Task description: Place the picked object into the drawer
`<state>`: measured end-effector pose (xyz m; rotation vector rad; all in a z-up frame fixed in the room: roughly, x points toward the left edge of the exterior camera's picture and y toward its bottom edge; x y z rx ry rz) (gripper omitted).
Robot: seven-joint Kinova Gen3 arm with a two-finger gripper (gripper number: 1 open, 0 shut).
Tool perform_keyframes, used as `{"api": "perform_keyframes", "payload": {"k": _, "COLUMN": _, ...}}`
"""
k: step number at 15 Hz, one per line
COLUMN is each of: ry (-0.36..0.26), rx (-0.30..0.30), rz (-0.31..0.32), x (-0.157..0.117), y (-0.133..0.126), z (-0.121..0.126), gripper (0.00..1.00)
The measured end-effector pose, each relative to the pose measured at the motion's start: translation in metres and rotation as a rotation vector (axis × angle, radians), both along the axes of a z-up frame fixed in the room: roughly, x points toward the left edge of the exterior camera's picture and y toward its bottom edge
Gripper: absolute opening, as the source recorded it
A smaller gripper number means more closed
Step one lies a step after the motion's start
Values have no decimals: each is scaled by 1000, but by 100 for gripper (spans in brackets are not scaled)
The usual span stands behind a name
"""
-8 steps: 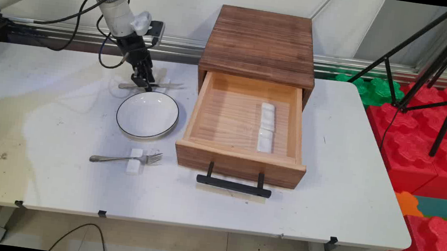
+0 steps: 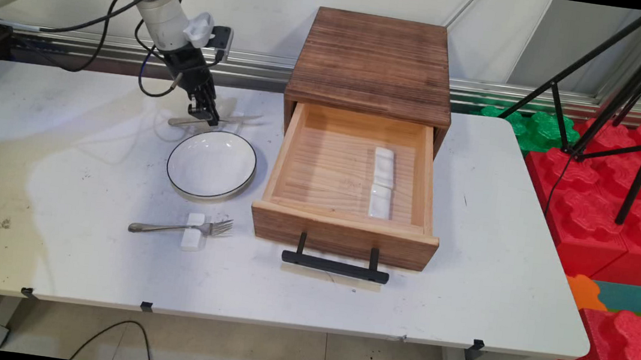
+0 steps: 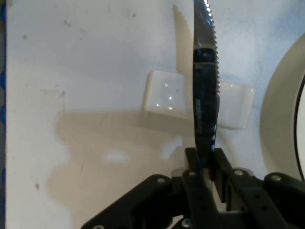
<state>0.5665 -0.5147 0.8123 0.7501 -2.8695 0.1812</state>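
My gripper [image 2: 207, 118] hovers just behind the white black-rimmed plate [image 2: 211, 164], shut on a table knife [image 2: 237, 117]. In the hand view the knife's serrated blade [image 3: 205, 81] runs straight up from between my fingertips [image 3: 192, 162], held on edge. Beneath the blade a small white ceramic rest [image 3: 164, 93] lies on the table, and the blade seems lifted off it. The plate's rim [image 3: 286, 119] shows at the right edge of the hand view.
A wooden cabinet [image 2: 373, 65] stands at the back with its drawer [image 2: 280, 163] pulled out; two white rests [image 2: 382, 181] lie inside. A black handle [image 2: 335, 266] juts toward the near edge. A fork [image 2: 179, 228] lies across another white rest [image 2: 192, 239].
My gripper has risen a little with the knife in it; the knife now sits slightly higher over its rest.
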Motion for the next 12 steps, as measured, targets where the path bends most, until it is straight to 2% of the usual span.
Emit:
{"api": "perform_keyframes", "payload": {"k": 8, "ry": -16, "rx": -86, "rz": 170, "x": 8, "y": 23, "z": 35, "gripper": 0}}
{"api": "perform_keyframes", "payload": {"k": 12, "ry": -14, "rx": -165, "rz": 270, "x": 1, "y": 43, "z": 76, "gripper": 0}}
